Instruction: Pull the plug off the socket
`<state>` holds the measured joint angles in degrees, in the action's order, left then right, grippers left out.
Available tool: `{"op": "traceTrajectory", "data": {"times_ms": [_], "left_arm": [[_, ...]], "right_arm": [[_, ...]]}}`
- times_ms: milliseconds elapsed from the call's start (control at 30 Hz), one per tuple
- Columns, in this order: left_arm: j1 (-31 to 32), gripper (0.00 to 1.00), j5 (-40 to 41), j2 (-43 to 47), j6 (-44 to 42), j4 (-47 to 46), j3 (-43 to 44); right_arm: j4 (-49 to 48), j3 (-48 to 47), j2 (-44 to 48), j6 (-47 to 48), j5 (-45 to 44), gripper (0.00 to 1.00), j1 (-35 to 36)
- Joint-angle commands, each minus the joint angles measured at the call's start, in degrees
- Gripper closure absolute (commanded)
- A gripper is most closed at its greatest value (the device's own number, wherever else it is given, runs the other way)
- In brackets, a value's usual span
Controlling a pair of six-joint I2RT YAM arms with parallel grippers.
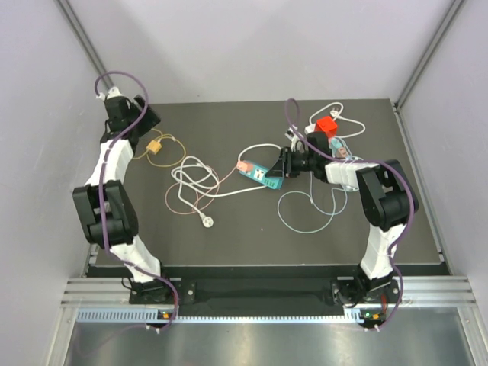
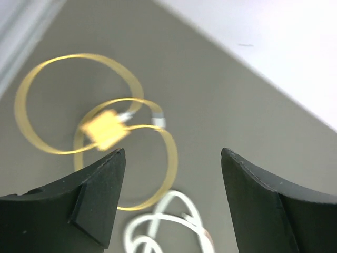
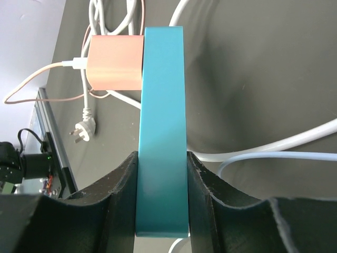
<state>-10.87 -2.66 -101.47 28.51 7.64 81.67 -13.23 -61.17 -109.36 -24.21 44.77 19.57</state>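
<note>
My right gripper [image 1: 284, 164] is shut on the short teal power strip [image 3: 160, 121], which stands on edge between the jaws. A salmon-pink charger plug [image 3: 116, 63] with a pink cable sits in the strip's left face; it also shows in the top view [image 1: 245, 165]. The long white power strip [image 1: 316, 139] lies at the back right, mostly hidden behind my right arm, with a red block plug [image 1: 327, 125] on its far end. My left gripper [image 2: 174, 158] is open and empty, hovering at the back left above a yellow charger [image 2: 105, 130].
A yellow cable [image 1: 164, 145] loops round the yellow charger. A tangle of white and pink cable [image 1: 194, 183] lies mid-table, ending in a white wall plug [image 1: 207, 222]. A pale blue cable loop [image 1: 305, 213] lies in front of my right arm. Grey walls enclose the table.
</note>
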Motion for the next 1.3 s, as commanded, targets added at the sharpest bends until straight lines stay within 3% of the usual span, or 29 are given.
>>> {"op": "traceTrajectory", "data": {"times_ms": [0,167,300,533,733,1133,1267], "left_arm": [[-0.46,0.21,-17.44,6.28,1.63,-4.38,-2.38],[0.06,0.14,-36.94,11.55,14.27,-16.50,-14.48],[4.17,0.14,-41.37,14.02,21.93,-22.58,-23.21],[14.20,0.15,-38.92,13.76,32.98,-22.31,-30.15],[20.89,0.17,-34.97,11.12,42.58,-25.74,-33.32],[26.34,0.19,-31.97,5.76,45.05,-25.83,-32.72],[27.40,0.25,-31.89,4.44,46.19,-26.62,-31.40]], "right_arm": [[-2.85,-2.47,3.19,2.67,3.39,1.00,-0.68],[-2.85,-2.64,3.28,4.95,6.64,1.00,-0.59],[-2.33,-2.64,3.19,6.62,7.26,1.00,-0.33],[0.05,-2.29,5.29,12.25,2.09,1.00,2.13],[-5.56,1.66,8.37,13.75,-0.30,1.00,3.19],[-11.64,5.09,10.57,13.75,0.05,1.00,3.98],[-12.07,5.53,11.45,14.71,-0.74,1.00,4.77]]}}
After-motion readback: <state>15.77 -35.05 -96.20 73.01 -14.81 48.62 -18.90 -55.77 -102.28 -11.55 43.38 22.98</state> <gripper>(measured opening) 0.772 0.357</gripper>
